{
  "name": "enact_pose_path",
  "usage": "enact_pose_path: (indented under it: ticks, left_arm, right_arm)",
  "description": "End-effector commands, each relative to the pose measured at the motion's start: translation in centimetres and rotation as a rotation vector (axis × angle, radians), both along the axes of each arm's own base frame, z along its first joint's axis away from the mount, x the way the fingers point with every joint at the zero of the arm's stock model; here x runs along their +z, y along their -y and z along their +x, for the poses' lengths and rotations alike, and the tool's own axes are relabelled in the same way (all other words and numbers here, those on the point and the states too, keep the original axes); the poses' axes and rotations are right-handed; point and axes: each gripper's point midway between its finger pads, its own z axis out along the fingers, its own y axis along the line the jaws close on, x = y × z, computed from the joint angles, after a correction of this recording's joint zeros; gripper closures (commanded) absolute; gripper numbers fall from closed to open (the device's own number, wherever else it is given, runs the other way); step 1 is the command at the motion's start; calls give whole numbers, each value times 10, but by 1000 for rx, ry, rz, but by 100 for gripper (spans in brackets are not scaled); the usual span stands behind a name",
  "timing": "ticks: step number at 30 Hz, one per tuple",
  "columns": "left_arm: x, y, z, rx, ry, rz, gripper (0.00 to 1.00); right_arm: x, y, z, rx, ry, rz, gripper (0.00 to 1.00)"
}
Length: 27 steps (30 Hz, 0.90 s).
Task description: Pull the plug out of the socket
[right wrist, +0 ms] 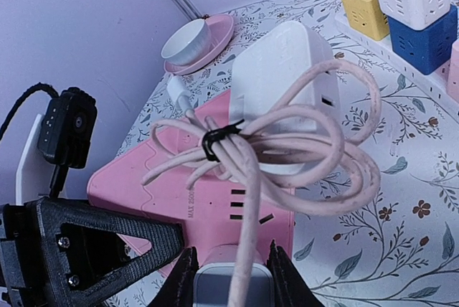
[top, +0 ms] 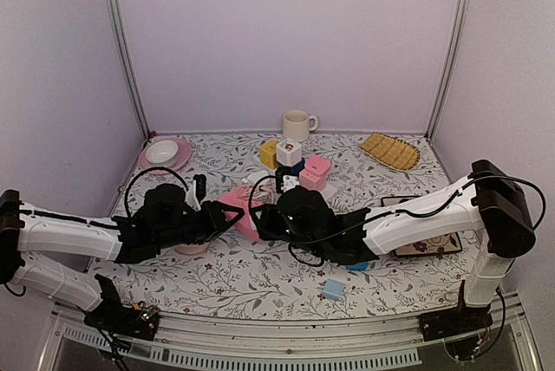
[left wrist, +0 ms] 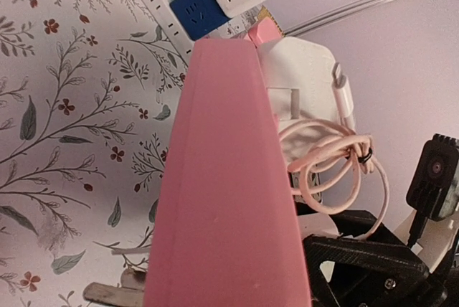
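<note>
Pink socket block (right wrist: 136, 178) is being held at the middle of the counter (top: 260, 280) by the clenched left tool (top: 227, 217). The right tool (right wrist: 231, 267) is squeezing the pale plug (right wrist: 215, 290), which is looking still pushed in. Pulling it out is waiting.

Reading as a robotics lab test cell: plain lilac walls (top: 286, 33) and aluminium frame posts (top: 121, 50) are boxing in a table (top: 260, 280) wearing a floral cloth. Two arms, left (top: 69, 232) and right (top: 425, 215), are sitting bolted to a metal rail (top: 286, 332) at its near edge. Household props are lying about: mug (top: 297, 124), cup on saucer (top: 163, 154), socket cubes (top: 290, 152), yellow tray (top: 390, 152).
</note>
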Motion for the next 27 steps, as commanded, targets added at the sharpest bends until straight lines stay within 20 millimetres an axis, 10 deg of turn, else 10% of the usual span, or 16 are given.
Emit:
enact_pose_path:
  ticks: [1,11,27]
  left_arm:
    - [-26,-15,10,62,-15,208,100]
    - [-63,-43,10,180,-103,387,100]
    - [-49,-51,16,226,-63,397,100]
  right_arm:
    - [42,-9,-14,63,38,102,97]
    - [34,-4,-12,69,87,-7,97]
    - [37,-12,-21,201,51,3,97]
